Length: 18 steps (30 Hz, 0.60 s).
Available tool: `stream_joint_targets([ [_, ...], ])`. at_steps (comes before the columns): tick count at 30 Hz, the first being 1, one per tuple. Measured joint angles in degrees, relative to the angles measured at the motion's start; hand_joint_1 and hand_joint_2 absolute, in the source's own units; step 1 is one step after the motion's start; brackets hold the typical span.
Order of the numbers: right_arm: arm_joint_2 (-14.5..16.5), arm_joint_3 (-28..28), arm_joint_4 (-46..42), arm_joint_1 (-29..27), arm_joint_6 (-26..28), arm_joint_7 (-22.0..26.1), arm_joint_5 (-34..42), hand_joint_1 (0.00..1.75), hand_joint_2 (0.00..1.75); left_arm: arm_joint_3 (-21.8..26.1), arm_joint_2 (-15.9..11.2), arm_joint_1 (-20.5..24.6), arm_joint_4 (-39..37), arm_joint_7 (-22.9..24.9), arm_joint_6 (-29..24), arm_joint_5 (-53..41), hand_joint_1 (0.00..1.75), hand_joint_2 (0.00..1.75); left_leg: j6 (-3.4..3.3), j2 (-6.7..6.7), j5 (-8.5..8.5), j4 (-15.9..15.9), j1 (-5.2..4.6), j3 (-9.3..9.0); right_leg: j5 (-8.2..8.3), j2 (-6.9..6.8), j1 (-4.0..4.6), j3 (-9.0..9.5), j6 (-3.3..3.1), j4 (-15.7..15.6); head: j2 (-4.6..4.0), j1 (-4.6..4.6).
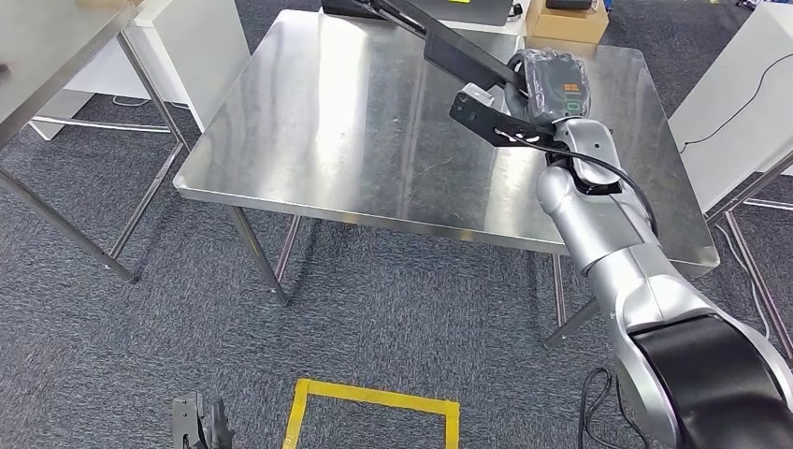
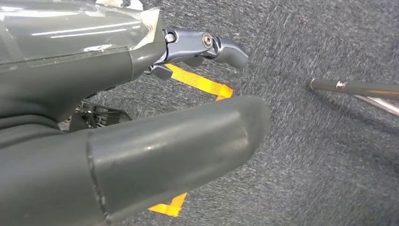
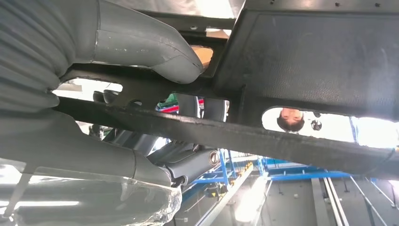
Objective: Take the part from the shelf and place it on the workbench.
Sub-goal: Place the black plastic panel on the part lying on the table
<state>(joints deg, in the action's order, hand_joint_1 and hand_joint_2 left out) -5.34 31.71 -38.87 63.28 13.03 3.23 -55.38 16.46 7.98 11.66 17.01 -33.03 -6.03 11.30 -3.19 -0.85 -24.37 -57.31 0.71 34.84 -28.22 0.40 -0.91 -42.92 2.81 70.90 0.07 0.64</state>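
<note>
1. My right hand (image 1: 547,89) grips the long black part (image 1: 439,42) above the steel counter (image 1: 327,131), near its far right side.
2. My left hand (image 2: 141,141) hangs open over grey carpet (image 2: 329,155) and yellow tape (image 2: 202,84).

Part's (image 1: 439,42) far end cut off; right hand's fingers (image 1: 524,79) perhaps hidden.

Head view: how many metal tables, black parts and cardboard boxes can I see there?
Metal tables: 2, the workbench and another table at the left.
Black parts: 1, the long part held by the right hand.
Cardboard boxes: 1, a box behind the workbench.
Total: 4
</note>
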Motion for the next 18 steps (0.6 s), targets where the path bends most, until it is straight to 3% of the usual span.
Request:
stream_joint_targets([
  [1, -0.08, 0.01, 0.14, -0.08, 0.15, 0.07, 0.02, 1.75, 1.75, 0.0, -0.02, -0.02, -0.01, 0.0, 0.08, 0.0, 0.0, 0.0, 0.18, -0.07, -0.46, 0.0, -0.02, -0.57, 2.6, -0.07, 0.02, 1.56, 0.35, -4.48, 0.0, -0.03],
  [3, -0.09, 0.1, 0.36, -0.24, 0.95, 0.13, -0.1, 1.75, 1.75, 0.0, -0.08, -0.03, -0.06, -0.01, 0.31, 0.0, 0.0, 0.0, 0.72, -0.12, -1.44, -0.19, -0.34, -1.38, 6.17, -0.27, 0.25, 4.75, 0.25, -12.15, 0.0, -0.04],
  [4, 0.0, 0.15, 0.42, -0.5, 1.52, -0.03, -0.27, 1.75, 1.75, 0.01, -0.13, -0.08, -0.09, -0.03, 0.41, 0.01, 0.0, 0.0, 1.03, -0.12, -1.81, -0.2, -0.45, -1.6, 6.77, -0.35, 0.41, 5.59, -0.1, -13.92, 0.0, 0.01],
  [8, 0.42, 0.36, 0.41, -2.55, 3.17, -2.02, -2.05, 1.75, 1.75, 0.01, -0.47, -0.35, -0.16, -0.2, 0.58, 0.02, 0.0, 0.0, 2.22, 0.13, -3.25, -1.0, -0.25, -1.67, 6.11, -0.22, 0.31, 6.62, -1.61, -14.51, 0.01, 0.23],
  [10, 0.57, 0.38, 0.21, -3.86, 3.57, -3.03, -3.64, 1.75, 1.75, 0.0, -0.72, -0.45, -0.21, -0.17, 0.66, -0.19, 0.0, 0.0, 2.85, 0.4, -5.53, -6.11, -0.08, 0.88, 5.66, -0.17, 0.02, 7.4, -2.39, -14.64, 0.01, 0.68],
  [12, 0.64, 0.23, -0.1, -5.82, 3.77, -3.86, -5.77, 1.75, 1.75, -0.02, -0.84, -0.59, -0.31, 0.04, 0.78, -0.57, 0.0, 0.0, 3.3, 0.58, -7.88, -13.89, 0.05, 5.67, 5.05, -0.14, 0.1, 8.06, -2.91, -14.63, 0.02, 1.02],
  [13, 0.64, 0.1, -0.23, -6.95, 3.78, -4.23, -6.89, 1.75, 1.75, -0.03, -0.88, -0.68, -0.37, 0.2, 0.85, -0.78, 0.0, 0.0, 3.38, 0.63, -7.93, -16.2, 0.07, 7.63, 4.72, -0.11, 0.16, 8.42, -2.99, -14.63, 0.02, 1.05],
  [14, 0.62, -0.04, -0.27, -7.99, 3.77, -4.56, -7.95, 1.75, 1.75, -0.04, -0.91, -0.75, -0.42, 0.34, 0.93, -0.92, 0.0, 0.0, 3.35, 0.66, -6.79, -16.33, 0.07, 8.55, 4.37, -0.06, 0.2, 8.84, -2.94, -14.62, 0.01, 1.07],
  [15, 0.62, -0.16, -0.28, -8.82, 3.76, -4.87, -8.95, 1.75, 1.75, -0.05, -0.95, -0.79, -0.44, 0.45, 0.99, -1.03, 0.0, 0.0, 3.21, 0.67, -4.51, -14.01, 0.07, 8.16, 4.01, 0.01, 0.22, 9.33, -2.84, -14.61, 0.0, 1.1],
  [17, 0.66, -0.31, -0.25, -9.71, 3.73, -5.56, -11.09, 1.75, 1.75, -0.06, -1.13, -0.78, -0.47, 0.6, 1.14, -1.15, 0.0, 0.0, 2.64, 0.66, 0.56, -5.87, -0.06, 4.99, 3.24, 0.21, 0.35, 10.31, -2.51, -14.62, 0.0, 1.13],
  [18, 0.69, -0.34, -0.19, -9.82, 3.67, -6.02, -12.42, 1.75, 1.75, -0.07, -1.23, -0.74, -0.48, 0.64, 1.21, -1.2, 0.0, 0.0, 2.3, 0.64, 1.9, -2.55, -0.19, 3.39, 2.92, 0.32, 0.47, 10.6, -2.29, -14.59, 0.0, 1.15],
])
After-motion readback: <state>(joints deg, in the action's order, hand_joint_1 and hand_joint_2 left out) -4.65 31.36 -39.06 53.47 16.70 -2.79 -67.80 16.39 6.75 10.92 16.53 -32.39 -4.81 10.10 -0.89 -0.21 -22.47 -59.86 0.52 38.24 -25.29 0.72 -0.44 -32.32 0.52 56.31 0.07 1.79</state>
